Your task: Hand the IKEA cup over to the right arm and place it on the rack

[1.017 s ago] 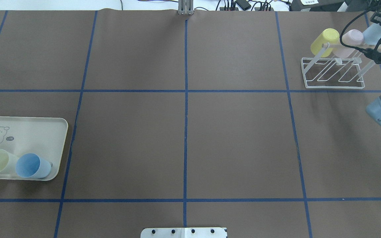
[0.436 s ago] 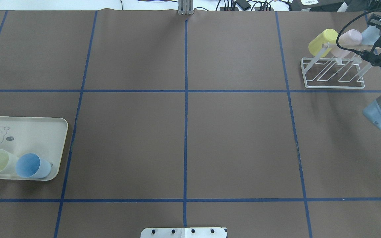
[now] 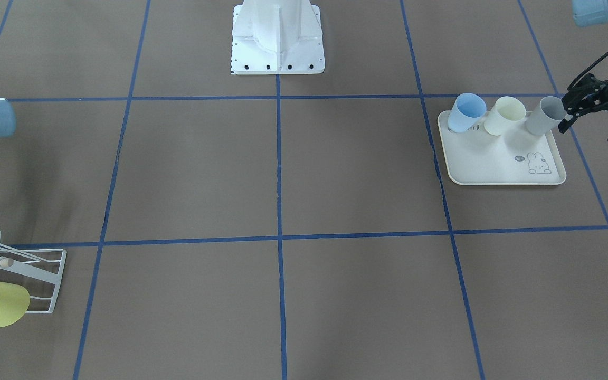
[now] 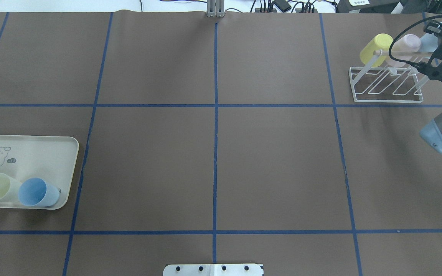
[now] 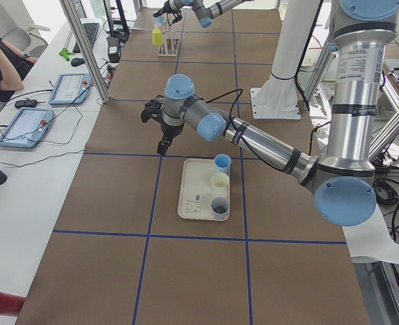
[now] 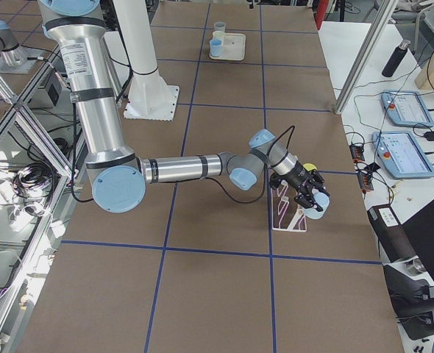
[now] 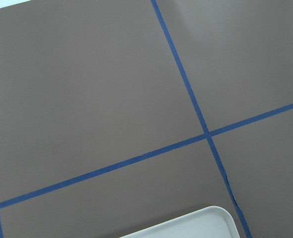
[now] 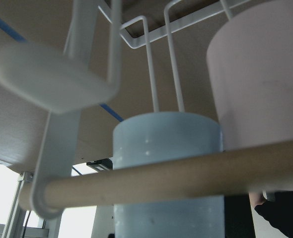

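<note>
R gripper [image 6: 312, 200] clamped on pale blue cup [image 8: 166, 158]; since 1 s ago edged down at rack [image 4: 388, 100] end.

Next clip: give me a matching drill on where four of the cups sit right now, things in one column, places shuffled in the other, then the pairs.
Things:
1. bright yellow cup
2. pink cup
3. grey cup
4. pale yellow cup

Places:
A. middle of the row on the tray
B. on the rack, at the end toward the centre of the table
C. on the rack, between two other cups
D. end of the tray row, nearest the left gripper

Pairs: 1-B; 2-C; 3-D; 4-A
</note>
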Tool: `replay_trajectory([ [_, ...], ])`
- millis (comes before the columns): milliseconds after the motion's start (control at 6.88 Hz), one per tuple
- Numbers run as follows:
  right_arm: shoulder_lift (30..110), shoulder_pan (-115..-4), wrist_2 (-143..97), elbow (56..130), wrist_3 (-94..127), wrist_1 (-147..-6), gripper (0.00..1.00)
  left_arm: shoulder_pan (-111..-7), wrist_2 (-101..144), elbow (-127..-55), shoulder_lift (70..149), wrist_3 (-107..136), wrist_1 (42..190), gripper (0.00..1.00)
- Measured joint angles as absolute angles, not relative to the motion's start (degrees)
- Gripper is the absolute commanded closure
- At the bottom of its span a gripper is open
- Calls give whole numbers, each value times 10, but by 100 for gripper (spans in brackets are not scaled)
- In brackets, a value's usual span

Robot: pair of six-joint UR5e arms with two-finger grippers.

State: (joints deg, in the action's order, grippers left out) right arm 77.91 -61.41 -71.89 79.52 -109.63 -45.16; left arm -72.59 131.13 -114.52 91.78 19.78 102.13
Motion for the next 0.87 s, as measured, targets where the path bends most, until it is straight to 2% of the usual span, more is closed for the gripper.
replay_trajectory([
  [291, 778, -610, -715, 786, -1095, -436, 77, -725, 1311, -1144, 918, 198, 1022, 0],
  [436, 777, -608, -713, 785, -1094, -435, 63, -725, 1311, -1144, 918, 198, 1022, 0],
  [872, 777, -604, -706, 784, -1092, -434, 36, -725, 1311, -1143, 918, 198, 1022, 0],
])
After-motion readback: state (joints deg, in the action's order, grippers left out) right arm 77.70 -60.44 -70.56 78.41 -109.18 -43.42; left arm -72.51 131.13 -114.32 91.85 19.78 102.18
